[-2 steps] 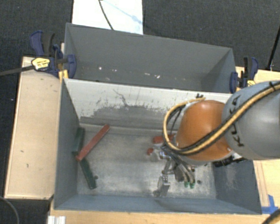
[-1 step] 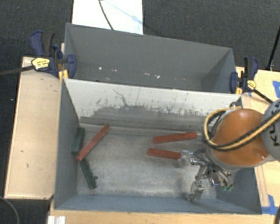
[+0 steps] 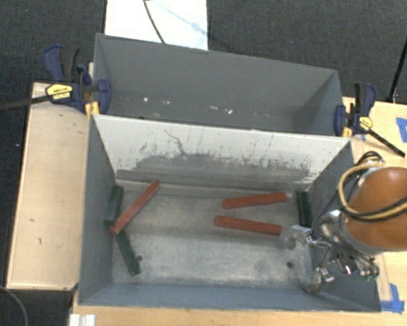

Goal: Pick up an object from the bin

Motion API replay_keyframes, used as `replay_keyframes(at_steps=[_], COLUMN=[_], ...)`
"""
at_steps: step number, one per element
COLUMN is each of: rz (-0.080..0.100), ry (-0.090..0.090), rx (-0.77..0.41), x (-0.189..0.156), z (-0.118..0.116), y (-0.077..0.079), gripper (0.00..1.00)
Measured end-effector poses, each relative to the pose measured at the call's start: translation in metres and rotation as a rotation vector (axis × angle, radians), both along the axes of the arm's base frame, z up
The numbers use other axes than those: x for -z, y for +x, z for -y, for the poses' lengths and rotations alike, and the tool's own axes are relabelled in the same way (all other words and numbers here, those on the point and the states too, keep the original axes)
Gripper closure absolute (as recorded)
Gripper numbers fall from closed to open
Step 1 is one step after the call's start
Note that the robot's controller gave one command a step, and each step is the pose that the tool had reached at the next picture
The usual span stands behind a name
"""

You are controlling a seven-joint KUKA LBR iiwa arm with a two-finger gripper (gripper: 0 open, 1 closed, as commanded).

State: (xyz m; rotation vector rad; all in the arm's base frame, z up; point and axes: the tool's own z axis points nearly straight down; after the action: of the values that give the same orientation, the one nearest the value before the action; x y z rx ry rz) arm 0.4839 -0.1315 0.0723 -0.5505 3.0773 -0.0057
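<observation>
While the pincer (image 3: 316, 275) hangs low in the bin's (image 3: 218, 88) near right corner, whether released or clenched I cannot tell, the step looks like the approach. Nearest lies a red-brown stick (image 3: 247, 225) to its left, with a second red-brown stick (image 3: 253, 200) beyond. The next move calls for centring over one and descending

- Six sticks lie on the floor of the bin (image 3: 201, 266).
- At the left, the slanted stick (image 3: 135, 207) lies just beside the left-wall stick (image 3: 114, 206).
- The corner stick (image 3: 129, 254) lies just in front of them.
- Right of the middle, the back stick (image 3: 254, 200) lies behind the front stick (image 3: 247, 226).
- The right-wall stick (image 3: 303, 208) is just right of those.
- The gripper (image 3: 319, 276) is in the front right corner.
</observation>
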Motion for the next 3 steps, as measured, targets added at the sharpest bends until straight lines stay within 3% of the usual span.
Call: replay_keyframes(at_steps=[1, 2, 3], rz=[-0.004, -0.01, -0.012], ry=[0.005, 0.005, 0.003], rx=[0.085, 0.003, 0.013], x=[-0.086, 0.005, 0.002], z=[-0.089, -0.14, -0.136], y=[0.035, 0.076, 0.075], gripper=[0.0, 0.0, 1.0])
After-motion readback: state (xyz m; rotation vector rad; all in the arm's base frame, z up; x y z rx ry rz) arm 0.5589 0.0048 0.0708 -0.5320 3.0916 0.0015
